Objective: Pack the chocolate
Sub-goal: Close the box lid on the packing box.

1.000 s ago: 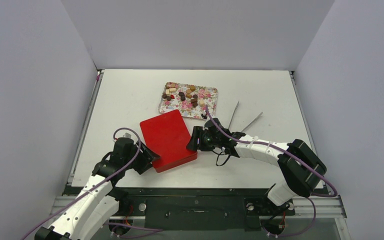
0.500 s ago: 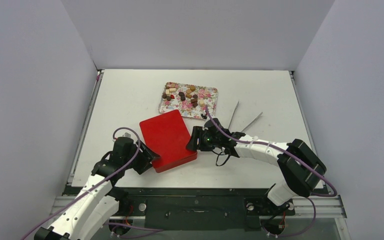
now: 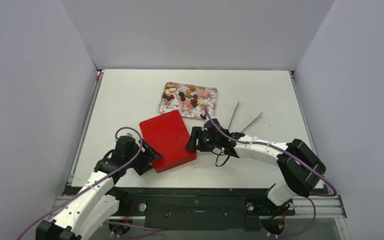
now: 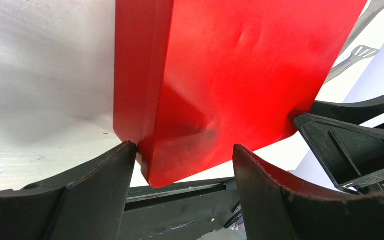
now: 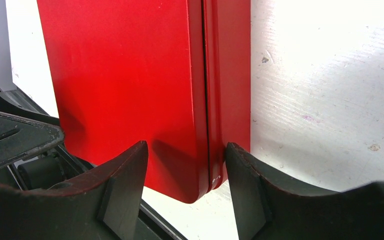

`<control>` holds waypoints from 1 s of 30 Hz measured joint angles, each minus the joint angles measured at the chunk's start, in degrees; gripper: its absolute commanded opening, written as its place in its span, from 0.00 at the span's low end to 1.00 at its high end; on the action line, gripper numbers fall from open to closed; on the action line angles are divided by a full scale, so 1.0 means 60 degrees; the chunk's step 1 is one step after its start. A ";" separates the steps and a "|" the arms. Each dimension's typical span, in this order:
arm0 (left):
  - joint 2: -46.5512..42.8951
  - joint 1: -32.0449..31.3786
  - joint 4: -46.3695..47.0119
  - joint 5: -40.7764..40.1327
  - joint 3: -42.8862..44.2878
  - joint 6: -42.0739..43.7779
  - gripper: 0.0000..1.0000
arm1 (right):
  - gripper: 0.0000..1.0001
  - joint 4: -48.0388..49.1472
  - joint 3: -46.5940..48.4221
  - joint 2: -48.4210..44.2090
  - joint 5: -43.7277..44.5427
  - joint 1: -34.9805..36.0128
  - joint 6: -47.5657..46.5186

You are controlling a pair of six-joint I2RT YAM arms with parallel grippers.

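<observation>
The chocolate (image 3: 184,94) lies as several small brown, cream and reddish pieces on a flower-print tray (image 3: 206,105) at the back of the table. A closed red box (image 3: 166,138) lies flat in front of the tray. My left gripper (image 3: 147,159) straddles its near left corner (image 4: 152,172), open. One finger (image 4: 107,175) touches the box's side and the other (image 4: 265,185) stands apart above the lid. My right gripper (image 3: 194,140) straddles the box's right edge (image 5: 215,150), open. There one finger (image 5: 242,175) rests against the side and the other (image 5: 125,175) sits just off the lid.
One pair of metal tongs (image 3: 234,115) (image 3: 251,121) lies on the white table to the right of the tray, behind my right arm. White walls close in the table on three sides. The black base rail (image 3: 195,204) runs along the near edge.
My left gripper's jaws have widened around the box's corner and the left arm has shifted slightly. The right gripper's jaws have eased a little. The box and tray have not moved.
</observation>
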 measured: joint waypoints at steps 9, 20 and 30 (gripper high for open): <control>-0.0073 0.0004 -0.0007 0.0062 0.0018 -0.0004 0.60 | 0.55 0.0000 0.0000 0.0004 0.0036 0.0007 -0.0007; -0.0022 0.0044 -0.0474 0.0055 0.0266 -0.0004 0.48 | 0.54 0.0051 0.0029 0.0178 0.0120 0.0007 -0.0007; 0.0404 0.0044 -0.0608 0.0058 0.0368 0.0124 0.43 | 0.53 0.0058 0.0029 0.0178 0.0160 0.0007 -0.0007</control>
